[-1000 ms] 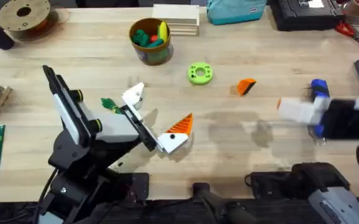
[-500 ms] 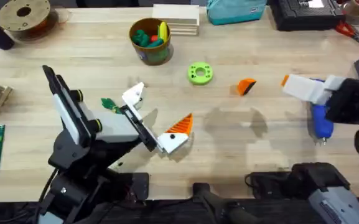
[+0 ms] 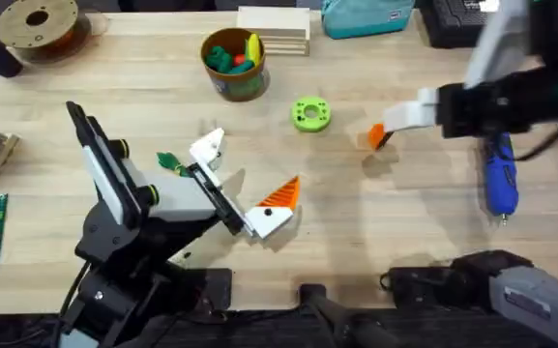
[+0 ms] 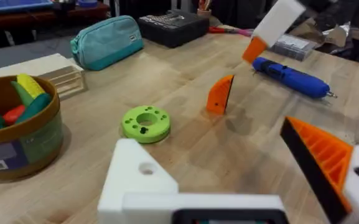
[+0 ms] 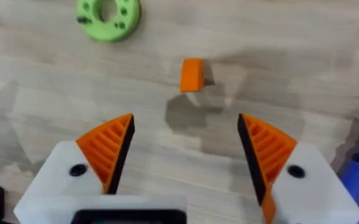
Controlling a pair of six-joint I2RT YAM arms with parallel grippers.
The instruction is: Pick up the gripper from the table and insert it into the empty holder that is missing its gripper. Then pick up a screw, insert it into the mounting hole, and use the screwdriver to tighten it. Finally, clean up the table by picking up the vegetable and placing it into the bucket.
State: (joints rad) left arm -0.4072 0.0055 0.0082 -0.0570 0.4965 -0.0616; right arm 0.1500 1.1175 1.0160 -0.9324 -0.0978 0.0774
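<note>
The right gripper (image 5: 185, 146) has swung from the screwdriver (image 3: 499, 179) to hover over the gripper (image 5: 192, 74), jaws wide, ready to descend; left gripper (image 4: 241, 180) spread, idle.

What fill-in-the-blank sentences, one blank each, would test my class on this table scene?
1. The right pincer hovers over the gripper with its fingers ____.
2. The screwdriver is coloured ____.
3. The bucket stands beside a stack of ____ boards.

Missing words: open; blue; wooden
</note>
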